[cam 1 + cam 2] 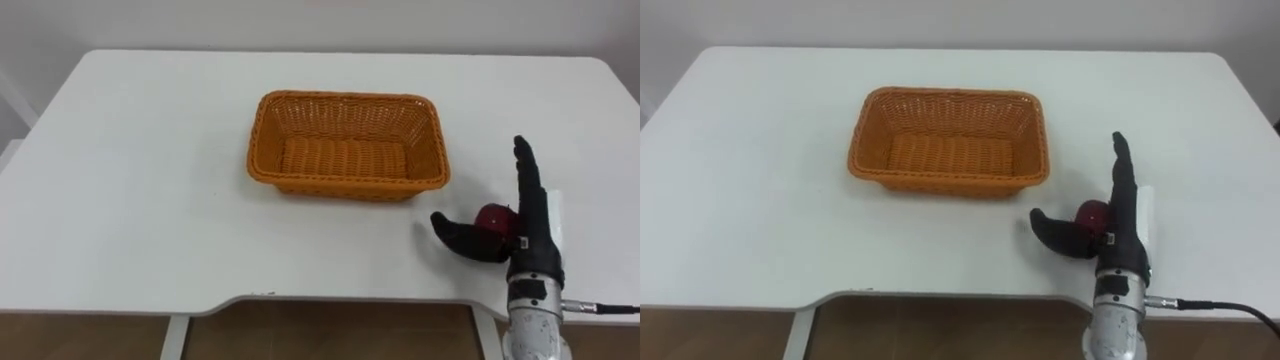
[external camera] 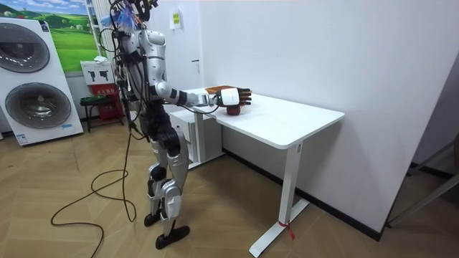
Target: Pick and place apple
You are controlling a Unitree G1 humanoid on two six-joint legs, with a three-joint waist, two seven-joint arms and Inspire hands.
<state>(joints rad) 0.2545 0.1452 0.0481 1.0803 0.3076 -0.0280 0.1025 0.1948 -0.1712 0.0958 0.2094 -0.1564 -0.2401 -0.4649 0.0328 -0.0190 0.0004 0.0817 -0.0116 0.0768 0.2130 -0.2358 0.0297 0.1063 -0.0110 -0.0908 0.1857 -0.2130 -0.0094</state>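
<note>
Right hand (image 1: pixel 535 238): set on edge over the near right part of the table, fingers straight and pointing away from the robot, thumb (image 1: pixel 452 232) spread wide to the left. Wide open, grips nothing.
Apple (image 1: pixel 494 218): dark red, on the table in the crook between thumb and palm (whether it touches the palm, cannot tell).
Basket (image 1: pixel 262 140): orange wicker, mid-table, apart from the apple, farther back and to its left.
Table (image 1: pixel 130 180): white.
Stance: robot upright at the table's long side, right arm stretched over it.

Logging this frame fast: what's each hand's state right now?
Left hand: cannot be told.
Right hand: open, fingers straight beside the apple, not holding it.
</note>
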